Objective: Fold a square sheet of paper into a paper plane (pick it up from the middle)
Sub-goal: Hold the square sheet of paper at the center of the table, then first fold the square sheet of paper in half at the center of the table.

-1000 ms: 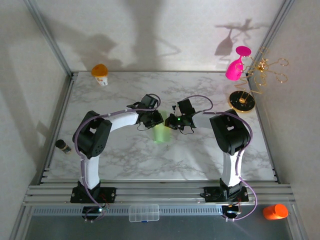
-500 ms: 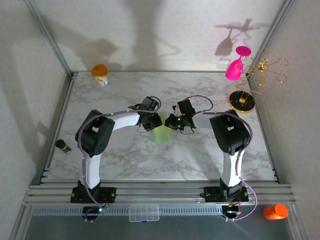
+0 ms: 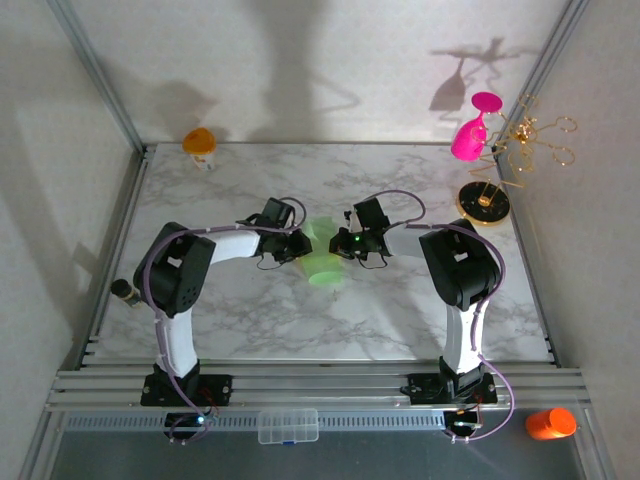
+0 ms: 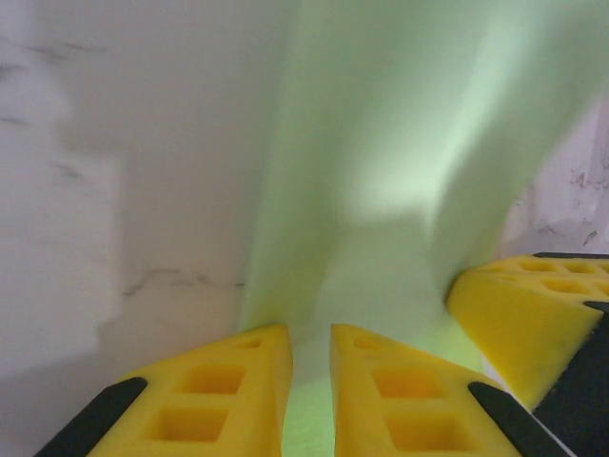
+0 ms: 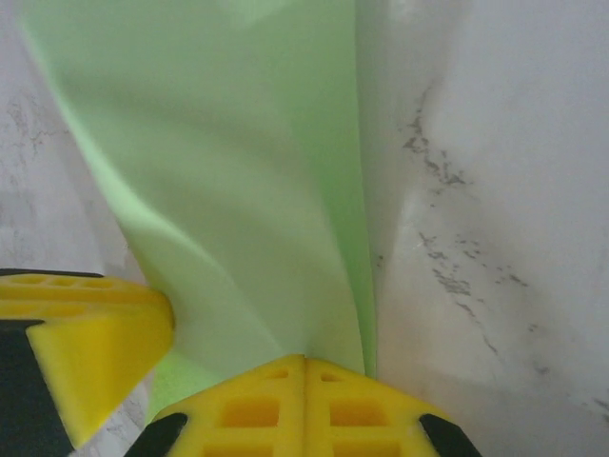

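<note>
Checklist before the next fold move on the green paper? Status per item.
1. Pinch by right gripper on the thin pale green paper sheet: ok, pads shut on it.
2. Pinch by left gripper: cannot tell, a slit shows between its pads.
3. Sheet flat on the white marble table: not ok, it bows between the grippers.
4. Fingers of the two grippers apart: cannot tell, very close.

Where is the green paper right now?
In the top view, the green paper is mid-table, between the left gripper and right gripper.
</note>
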